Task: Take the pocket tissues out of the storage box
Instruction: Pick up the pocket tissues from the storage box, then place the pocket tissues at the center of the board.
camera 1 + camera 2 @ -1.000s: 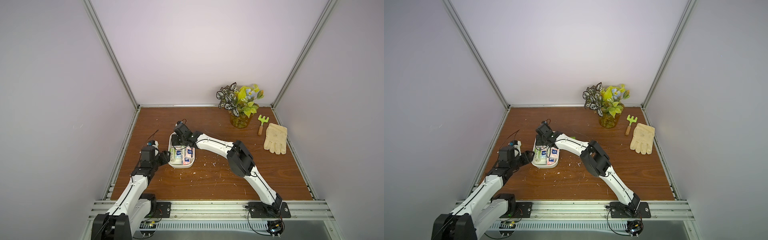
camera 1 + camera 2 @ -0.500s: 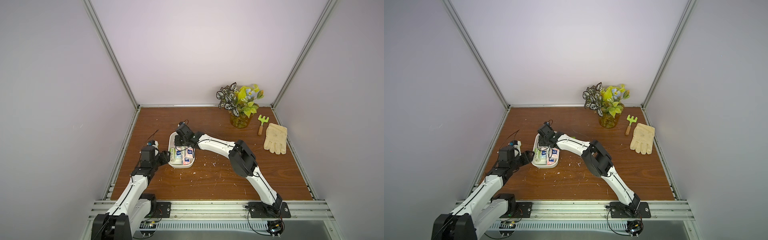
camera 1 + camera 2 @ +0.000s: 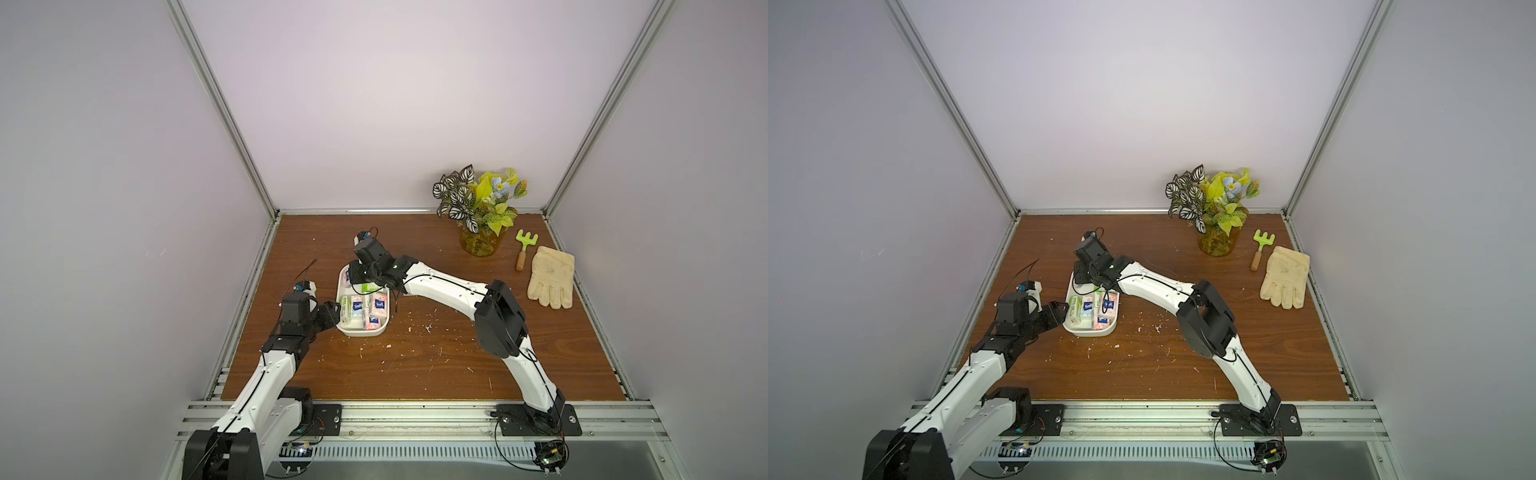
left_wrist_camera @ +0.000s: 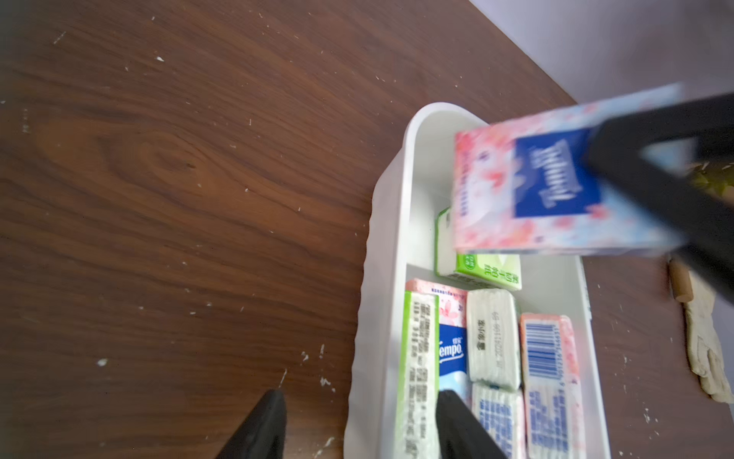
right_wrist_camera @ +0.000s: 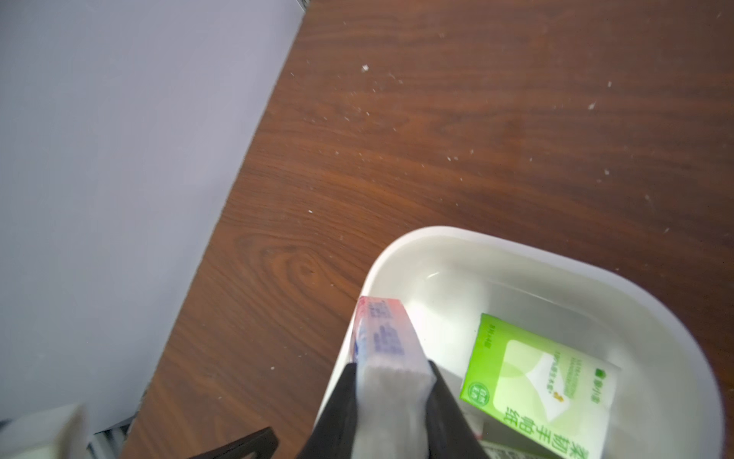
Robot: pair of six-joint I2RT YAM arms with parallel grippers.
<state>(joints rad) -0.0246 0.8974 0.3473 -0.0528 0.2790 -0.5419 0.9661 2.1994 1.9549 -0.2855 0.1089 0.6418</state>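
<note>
Right claw (image 5: 391, 367) clamped; left claw (image 4: 359, 395) half spread.

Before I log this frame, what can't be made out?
Pink packet in the right tool: hidden under the wrist in both top views, motion-blurred in the left wrist view.
Number of packets lying in the storage box: too small in both top views, cut by the frame edge in wrist views.

Black gripper fingers (image 4: 675, 206) hold a pink-and-blue soft packet (image 4: 496, 190) above a white plastic rounded tub (image 4: 381, 278) holding more flat packets (image 4: 492, 337).
</note>
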